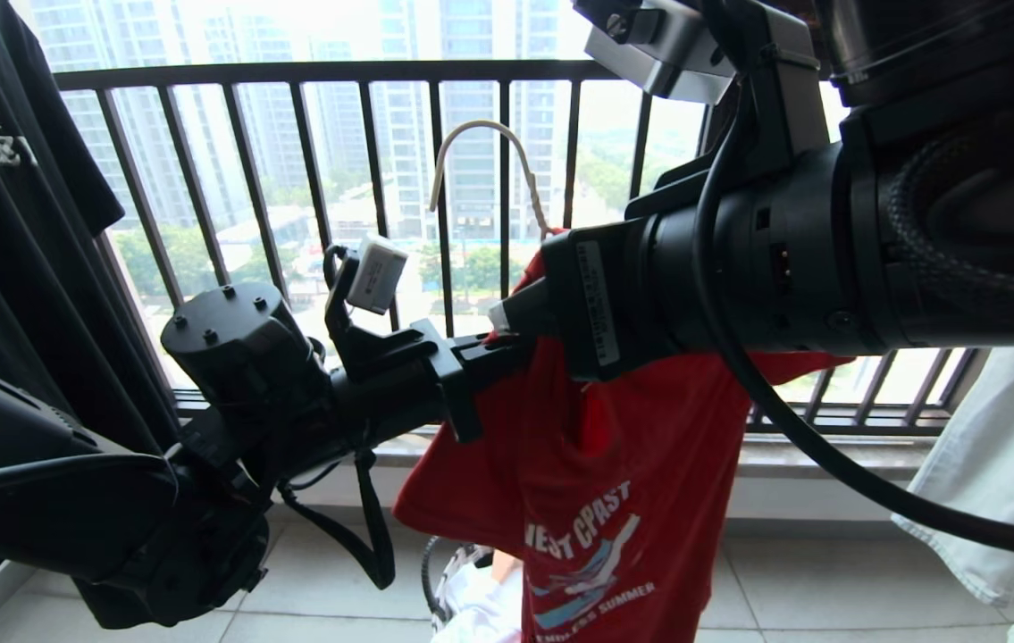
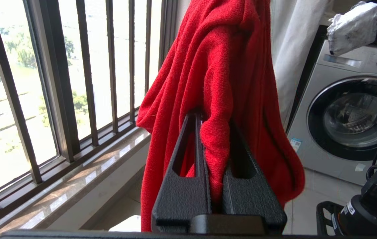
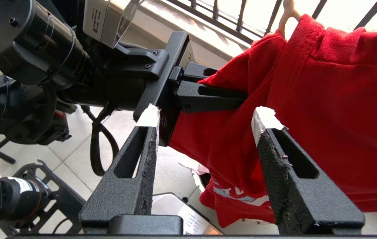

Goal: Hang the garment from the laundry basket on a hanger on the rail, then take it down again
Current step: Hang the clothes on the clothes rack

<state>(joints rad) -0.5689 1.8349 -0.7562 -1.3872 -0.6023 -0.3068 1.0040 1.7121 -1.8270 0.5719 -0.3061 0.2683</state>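
Note:
The red garment (image 1: 614, 464) hangs in front of the window on the hanger, whose white hook (image 1: 480, 129) sticks up above it. My left gripper (image 2: 213, 119) reaches in from the left and is shut on a fold of the garment (image 2: 215, 66) near its top. My right gripper (image 3: 206, 116) stands open close beside the garment (image 3: 324, 116), with nothing between its taped fingertips (image 3: 148, 116). Below the shirt, the laundry basket (image 1: 448, 580) shows its woven rim on the floor. The rail is out of view.
A black T-shirt (image 1: 6, 223) hangs at the far left and white cloth (image 1: 998, 482) at the right. The dark barred window railing (image 1: 337, 71) and its stone sill (image 2: 75, 179) run behind the garment. A washing machine (image 2: 351, 113) stands to the right.

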